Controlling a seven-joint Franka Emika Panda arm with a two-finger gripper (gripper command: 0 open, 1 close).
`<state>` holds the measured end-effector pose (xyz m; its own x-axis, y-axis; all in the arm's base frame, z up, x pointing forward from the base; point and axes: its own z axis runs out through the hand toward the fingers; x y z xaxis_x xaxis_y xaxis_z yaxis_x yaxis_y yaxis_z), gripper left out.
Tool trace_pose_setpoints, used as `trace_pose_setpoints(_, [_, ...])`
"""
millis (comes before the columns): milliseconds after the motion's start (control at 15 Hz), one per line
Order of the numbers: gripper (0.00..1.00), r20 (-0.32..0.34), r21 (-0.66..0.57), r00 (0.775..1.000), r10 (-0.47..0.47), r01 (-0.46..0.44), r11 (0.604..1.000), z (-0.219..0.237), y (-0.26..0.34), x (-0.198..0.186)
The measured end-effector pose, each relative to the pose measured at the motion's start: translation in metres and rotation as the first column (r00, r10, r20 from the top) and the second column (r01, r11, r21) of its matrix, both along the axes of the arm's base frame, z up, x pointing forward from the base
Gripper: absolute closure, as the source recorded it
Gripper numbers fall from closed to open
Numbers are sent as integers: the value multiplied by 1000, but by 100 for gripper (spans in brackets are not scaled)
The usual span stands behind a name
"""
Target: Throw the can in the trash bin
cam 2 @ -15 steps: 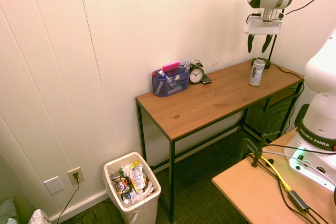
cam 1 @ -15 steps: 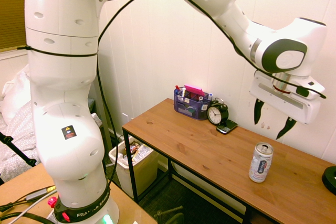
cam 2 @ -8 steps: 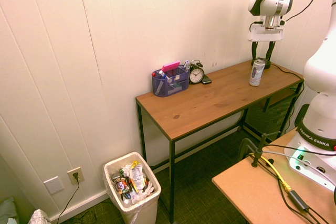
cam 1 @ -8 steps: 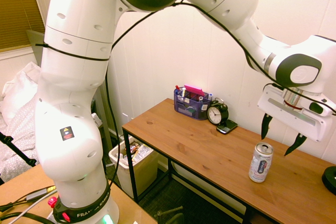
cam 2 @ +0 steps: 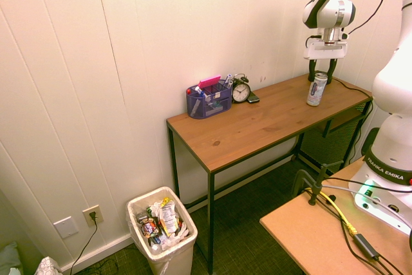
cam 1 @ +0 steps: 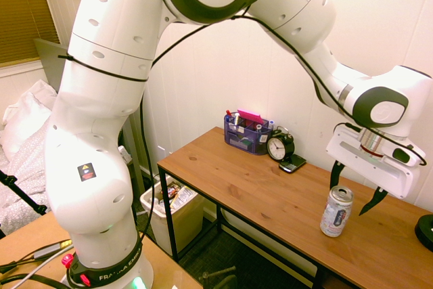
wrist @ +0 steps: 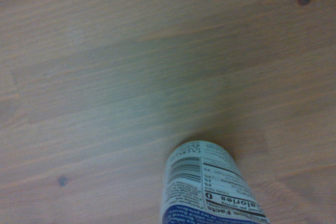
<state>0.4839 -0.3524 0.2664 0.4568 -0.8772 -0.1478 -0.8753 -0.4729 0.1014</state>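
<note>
- Small white-panelled room; narrow wooden counter (cam 2: 257,123) on black legs against the wall.
- Tilted slightly near the counter's right end in the second exterior view: the can (cam 1: 336,210), silver with a dark label, clear of the front edge.
- Lowered since a second ago: the claw (cam 1: 354,191), then well above the can, now with its dark fingers (cam 1: 336,174) level with the can's top, one on either side.
- Spread wide, nudging the can into a slight tilt, pointing straight down; can not yet gripped.
- Unmoved across the frames: the blue organiser (cam 2: 208,101) and alarm clock (cam 2: 241,90) by the back edge.
- Meaning for the task: approach nearly complete; likely a little more descent before closing round the can's body.
- On the floor past the counter's far left end, by the wall: the trash bin (cam 2: 162,236), already holding litter, so a long carry ahead once the can is lifted.
</note>
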Motion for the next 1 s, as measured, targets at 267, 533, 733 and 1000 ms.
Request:
trace_pose_setpoints(267, [100,-11,5,1000,9,-9,1000,-5,5,-1])
trace_pose_setpoints(533, [100,-20,10,1000,8,-8,1000,-10,7,-4])
trace_pose_setpoints(733, [100,-26,13,1000,7,-6,1000,-13,8,-6])
trace_pose_setpoints(1000, [100,-11,9,1000,16,-16,1000,-2,12,-6])
